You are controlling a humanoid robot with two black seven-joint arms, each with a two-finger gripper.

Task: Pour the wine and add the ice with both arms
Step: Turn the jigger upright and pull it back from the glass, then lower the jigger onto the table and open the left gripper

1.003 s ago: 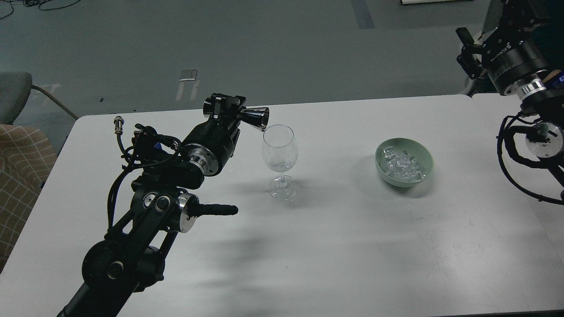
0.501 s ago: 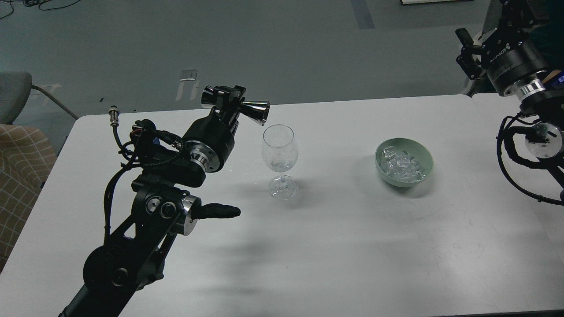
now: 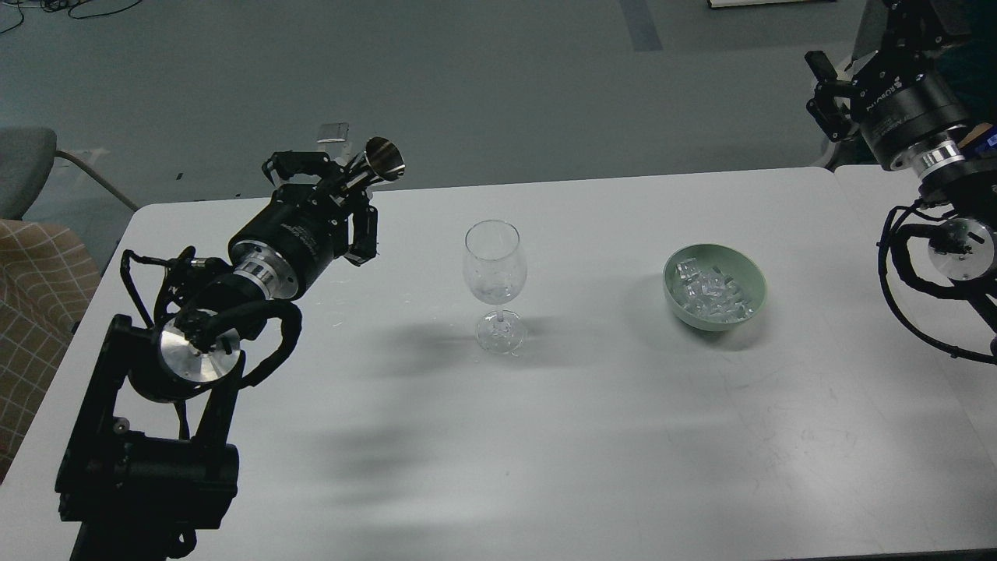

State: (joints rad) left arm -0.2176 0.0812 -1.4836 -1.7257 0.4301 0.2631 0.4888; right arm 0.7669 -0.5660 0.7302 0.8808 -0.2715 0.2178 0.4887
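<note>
A clear wine glass [image 3: 494,273] stands upright at the middle of the white table [image 3: 592,436]. A pale green bowl [image 3: 714,287] holding several clear ice lumps [image 3: 709,294] sits to its right. My left gripper [image 3: 350,181] is shut on a shiny silver double-cone jigger [image 3: 377,163], held tilted up over the table's back left, well left of the glass. My right gripper [image 3: 824,86] hangs at the far right edge above the table's back corner, apart from the bowl; its fingers cannot be told apart.
A second white table [image 3: 919,234] adjoins on the right, under my right arm. A grey chair [image 3: 23,167] and a checked cushion [image 3: 35,288] stand left of the table. Grey floor lies beyond the back edge.
My left arm has swung left and back, carrying the jigger away from the glass rim and turning it from level to mouth-up. The right arm has barely moved.
</note>
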